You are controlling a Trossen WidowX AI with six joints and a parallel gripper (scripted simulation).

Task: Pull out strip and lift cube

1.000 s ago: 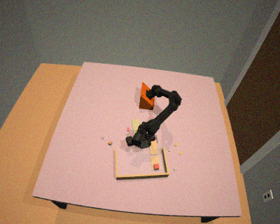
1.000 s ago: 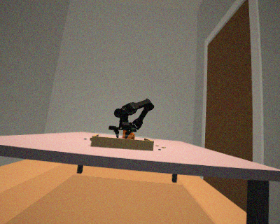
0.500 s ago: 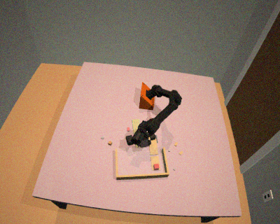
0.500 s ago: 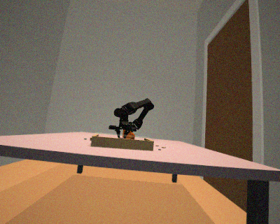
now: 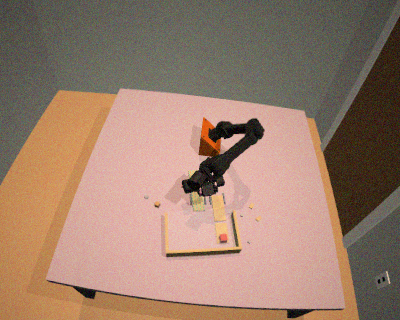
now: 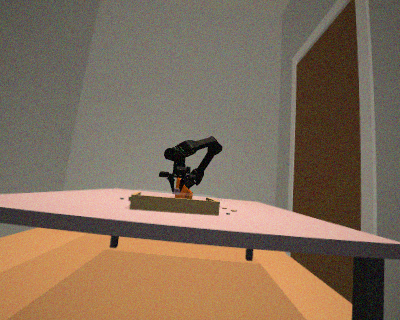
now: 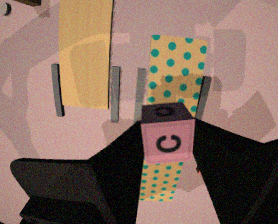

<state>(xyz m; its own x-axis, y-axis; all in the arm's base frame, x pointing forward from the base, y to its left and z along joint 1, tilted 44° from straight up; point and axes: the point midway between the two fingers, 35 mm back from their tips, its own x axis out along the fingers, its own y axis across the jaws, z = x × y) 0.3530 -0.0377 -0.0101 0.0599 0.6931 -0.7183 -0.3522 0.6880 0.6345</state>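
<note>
My gripper (image 5: 205, 190) (image 6: 179, 187) (image 7: 164, 124) is shut on the pink labelled cube (image 7: 166, 141), which shows a black letter C in the wrist view. It hovers just over the yellow strip with teal dots (image 7: 178, 63) (image 5: 197, 202). A plain yellow strip (image 7: 87, 39) (image 5: 218, 207) lies beside it and runs into the yellow frame (image 5: 202, 251) (image 6: 174, 205). A small red cube (image 5: 223, 238) sits on that strip's end inside the frame. In the top and exterior views the arm hides the held cube.
An orange wedge (image 5: 207, 140) stands behind the arm. Small tan cubes (image 5: 157, 204) (image 5: 258, 218) lie scattered near the frame. Thin dark guide posts (image 7: 57, 90) (image 7: 203, 96) flank the strips.
</note>
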